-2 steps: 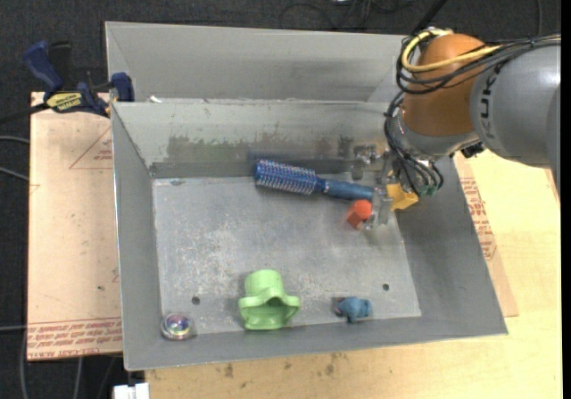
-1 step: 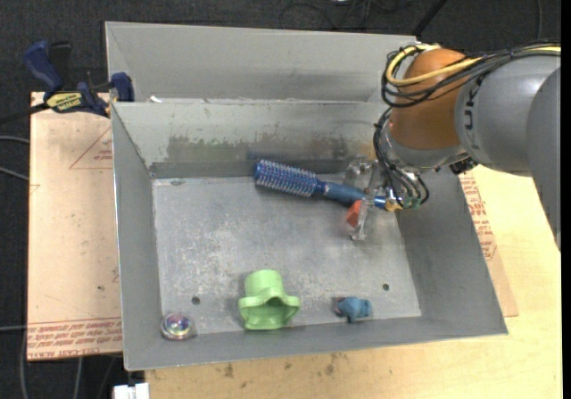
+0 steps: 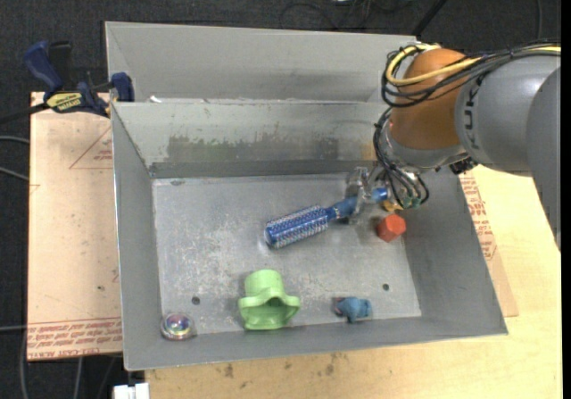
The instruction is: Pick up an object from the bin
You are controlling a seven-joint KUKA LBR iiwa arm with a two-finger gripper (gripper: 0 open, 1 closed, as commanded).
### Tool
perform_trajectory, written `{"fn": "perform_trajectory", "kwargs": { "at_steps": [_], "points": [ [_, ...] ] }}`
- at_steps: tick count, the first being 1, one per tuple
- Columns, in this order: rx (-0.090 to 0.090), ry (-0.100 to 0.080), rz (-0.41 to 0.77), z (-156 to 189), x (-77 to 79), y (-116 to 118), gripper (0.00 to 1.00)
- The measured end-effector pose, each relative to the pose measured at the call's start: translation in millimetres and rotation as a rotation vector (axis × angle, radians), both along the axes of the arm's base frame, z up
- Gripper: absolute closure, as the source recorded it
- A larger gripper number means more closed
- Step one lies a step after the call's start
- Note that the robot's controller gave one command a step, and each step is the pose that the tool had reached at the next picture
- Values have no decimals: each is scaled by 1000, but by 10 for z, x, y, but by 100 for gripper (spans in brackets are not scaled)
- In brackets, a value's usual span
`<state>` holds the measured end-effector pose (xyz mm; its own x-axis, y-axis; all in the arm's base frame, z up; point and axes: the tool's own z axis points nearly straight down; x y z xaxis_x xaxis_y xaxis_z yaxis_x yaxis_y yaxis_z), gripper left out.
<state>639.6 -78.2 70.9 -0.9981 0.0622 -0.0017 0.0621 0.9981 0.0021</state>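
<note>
A blue hairbrush [image 3: 303, 224] lies slanted in the middle of the bin, bristle head to the lower left, handle pointing up and right. My gripper [image 3: 363, 189] is low over the bin floor right at the handle's end, under the orange wrist cover. A small red-orange block [image 3: 389, 228] sits just to the lower right of the gripper, apart from the brush.
A light green plastic piece [image 3: 266, 301] lies near the front wall. A small blue lump [image 3: 353, 308] rests to its right. A little silvery round thing [image 3: 177, 326] sits in the front left corner. The arm and its cables reach in over the bin's right wall.
</note>
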Motion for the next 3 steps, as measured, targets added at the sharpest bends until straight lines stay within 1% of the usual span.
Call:
{"fn": "perform_trajectory", "kwargs": {
  "at_steps": [1,2,3],
  "points": [
    [-3,-10,22,1186,92,75,100],
    [-1,0,226,1209,-137,185,100],
    [-2,-7,142,1827,-92,361,100]
  ]
}}
